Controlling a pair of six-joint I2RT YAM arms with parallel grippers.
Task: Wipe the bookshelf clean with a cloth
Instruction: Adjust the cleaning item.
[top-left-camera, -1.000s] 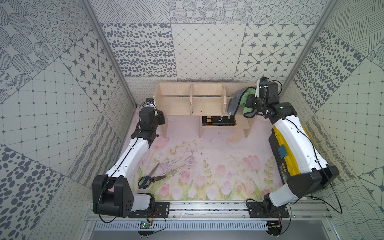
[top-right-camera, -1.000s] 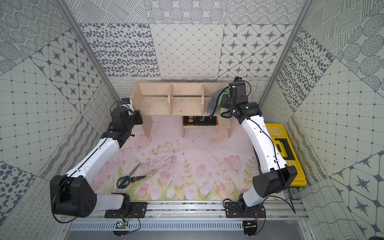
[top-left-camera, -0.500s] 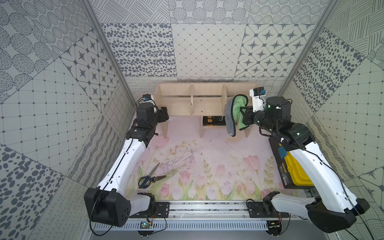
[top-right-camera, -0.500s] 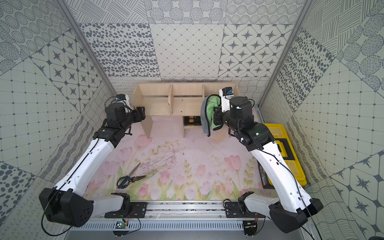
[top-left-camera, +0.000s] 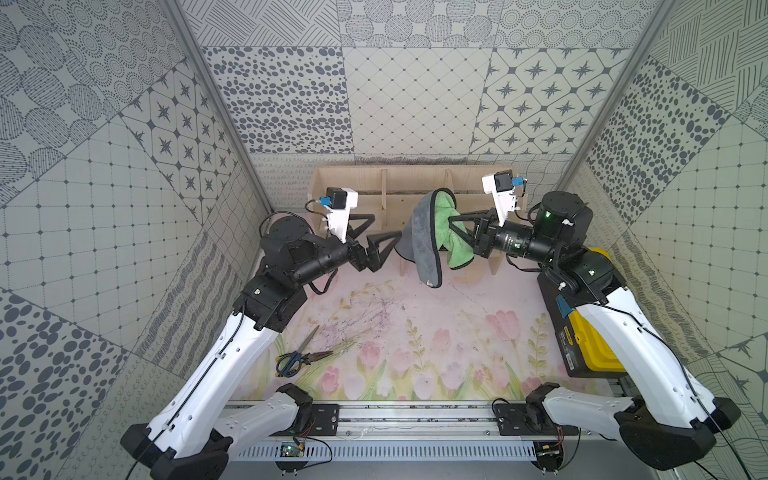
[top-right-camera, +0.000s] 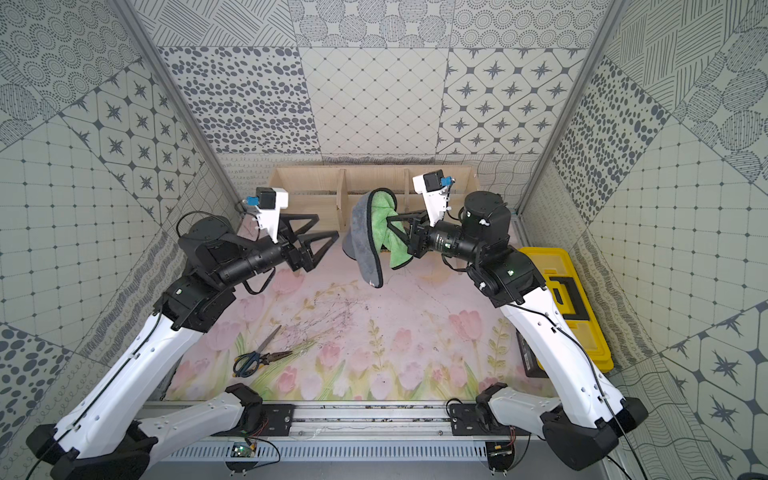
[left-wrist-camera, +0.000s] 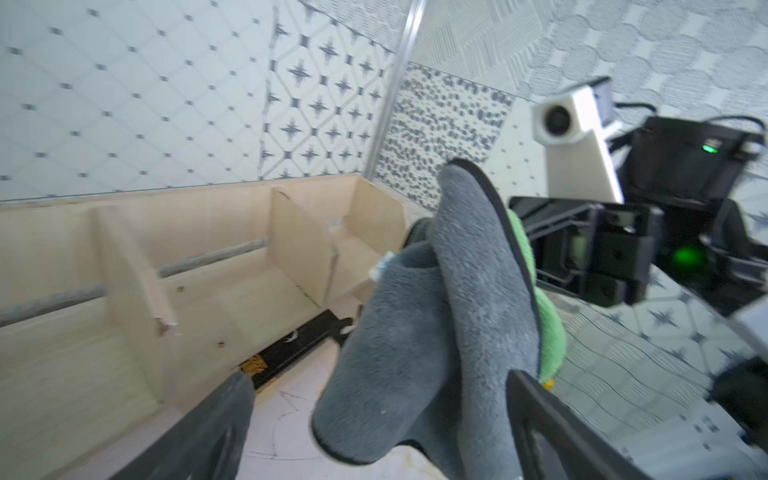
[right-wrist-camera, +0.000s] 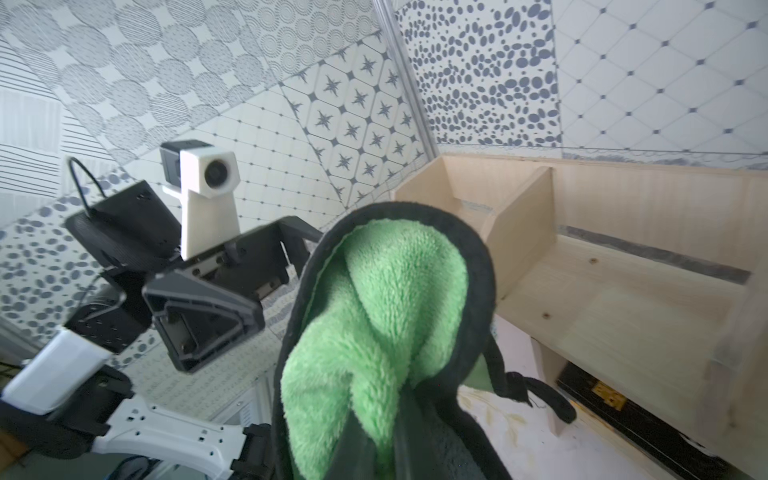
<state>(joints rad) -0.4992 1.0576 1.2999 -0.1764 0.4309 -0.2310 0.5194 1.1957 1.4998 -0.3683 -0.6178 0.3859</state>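
Observation:
The pale-wood bookshelf (top-left-camera: 415, 185) (top-right-camera: 374, 178) (left-wrist-camera: 208, 291) (right-wrist-camera: 623, 291) stands against the back wall. In front of it, above the mat, hangs the cloth (top-left-camera: 422, 237) (top-right-camera: 363, 241) (left-wrist-camera: 436, 311) (right-wrist-camera: 395, 291), folded grey outside and green inside. My right gripper (top-left-camera: 451, 219) (top-right-camera: 391, 218) (right-wrist-camera: 384, 415) is shut on its green fold. My left gripper (top-left-camera: 387, 225) (top-right-camera: 327, 225) (left-wrist-camera: 378, 376) (right-wrist-camera: 286, 278) is open, level with the cloth, with one fingertip at the grey edge. I cannot tell whether it touches.
Scissors (top-left-camera: 299, 359) (top-right-camera: 257, 359) lie on the flowered mat at the front left, beside thin dry twigs (top-left-camera: 365, 324). A yellow-and-black toolbox (top-left-camera: 590, 345) (top-right-camera: 573, 291) sits under my right arm. A flat black item (left-wrist-camera: 291, 353) (right-wrist-camera: 623, 411) lies under the shelf.
My left gripper has opened, risen from beside the shelf's left leg and swung toward the middle. My right arm has carried the cloth from the shelf's right end out toward the middle.

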